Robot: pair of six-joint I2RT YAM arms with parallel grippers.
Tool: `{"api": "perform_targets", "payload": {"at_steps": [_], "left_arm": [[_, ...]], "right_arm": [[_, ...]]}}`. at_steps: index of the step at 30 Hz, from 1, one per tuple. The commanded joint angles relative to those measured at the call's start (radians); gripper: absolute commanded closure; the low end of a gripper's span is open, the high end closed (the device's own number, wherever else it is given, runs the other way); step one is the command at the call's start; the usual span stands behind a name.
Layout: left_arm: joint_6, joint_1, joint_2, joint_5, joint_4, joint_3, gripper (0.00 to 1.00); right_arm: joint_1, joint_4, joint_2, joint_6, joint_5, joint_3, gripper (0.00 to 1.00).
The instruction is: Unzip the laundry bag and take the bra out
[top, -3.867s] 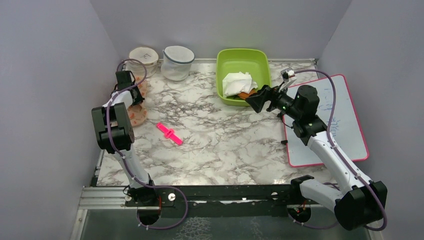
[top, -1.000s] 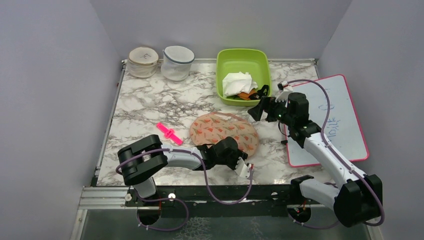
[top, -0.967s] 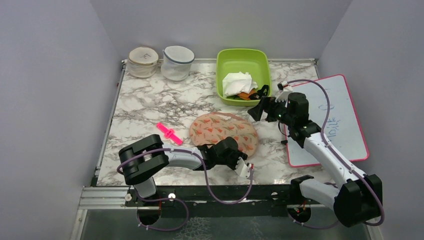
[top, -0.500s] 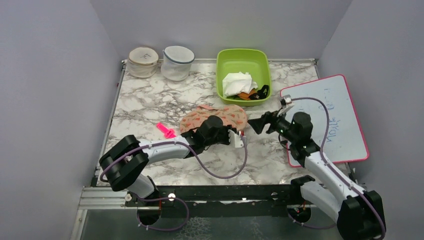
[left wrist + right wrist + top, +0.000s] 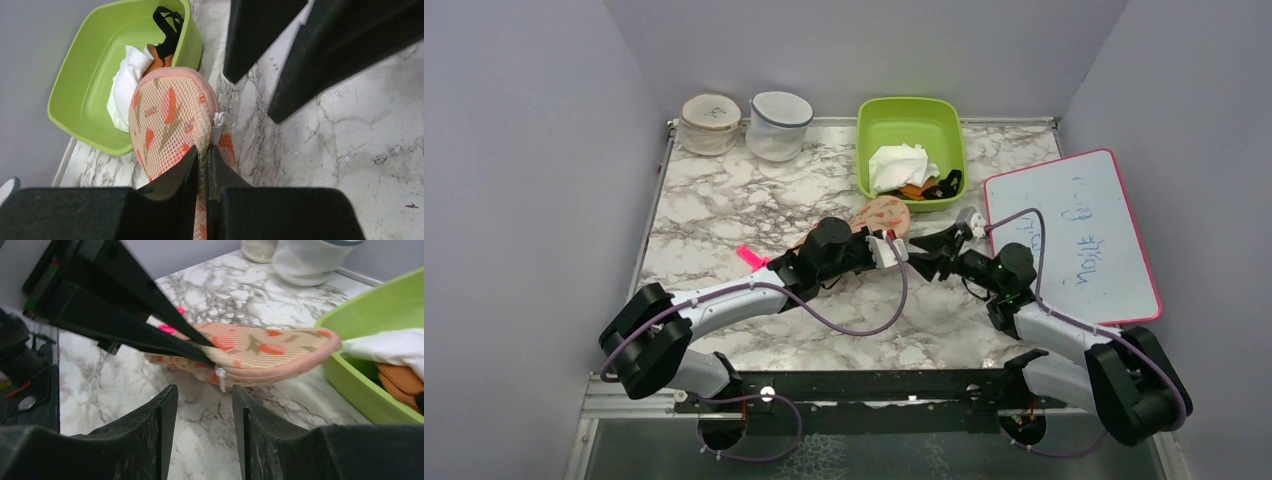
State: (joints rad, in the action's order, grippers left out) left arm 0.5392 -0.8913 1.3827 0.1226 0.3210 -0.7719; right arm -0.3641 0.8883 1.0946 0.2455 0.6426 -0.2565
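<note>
The peach mesh laundry bag [image 5: 880, 213] with orange-red motifs hangs tilted above the middle of the table. My left gripper [image 5: 894, 246] is shut on its pink zipped edge, and the left wrist view shows both fingers pinching the laundry bag [image 5: 170, 115] at my left gripper [image 5: 202, 150]. A small white zip pull [image 5: 221, 119] dangles beside the fingers. My right gripper [image 5: 929, 250] faces it closely. In the right wrist view my right gripper [image 5: 202, 387] stands open with a narrow gap, the zip pull [image 5: 220, 375] just beyond its tips and nothing between them. The bra is hidden.
A green bin [image 5: 911, 125] at the back holds a white cloth [image 5: 899, 165] and a black-and-orange garment [image 5: 934, 187]. Two round mesh tubs [image 5: 779, 125] stand at the back left. A pink clip [image 5: 751, 257] lies left of the arms. A whiteboard [image 5: 1074, 235] lies on the right.
My left gripper has lifted the laundry bag off the table and carried it up and back. My right gripper has swung down and left toward it, its jaws narrowing.
</note>
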Motion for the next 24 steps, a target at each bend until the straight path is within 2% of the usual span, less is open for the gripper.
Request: {"api": "perform_targets", "payload": {"at_steps": [1,9,16,24], "left_arm": [[-0.041,0.017,-0.038,0.018,0.027,-0.018,1.0],[-0.044,0.019,-0.054,0.048,0.024,-0.019,1.0],[-0.045,0.019,-0.077,0.066,0.013,-0.014,1.0],[-0.052,0.019,-0.06,0.11,-0.002,-0.023,1.0]], "right_arm": [[-0.067,0.209,0.092,-0.16,0.102,0.009,0.57],[-0.108,0.483,0.264,-0.226,0.019,0.054,0.58],[-0.108,0.551,0.301,-0.221,-0.091,0.084,0.64],[-0.111,0.607,0.358,-0.176,-0.069,0.039,0.62]]}}
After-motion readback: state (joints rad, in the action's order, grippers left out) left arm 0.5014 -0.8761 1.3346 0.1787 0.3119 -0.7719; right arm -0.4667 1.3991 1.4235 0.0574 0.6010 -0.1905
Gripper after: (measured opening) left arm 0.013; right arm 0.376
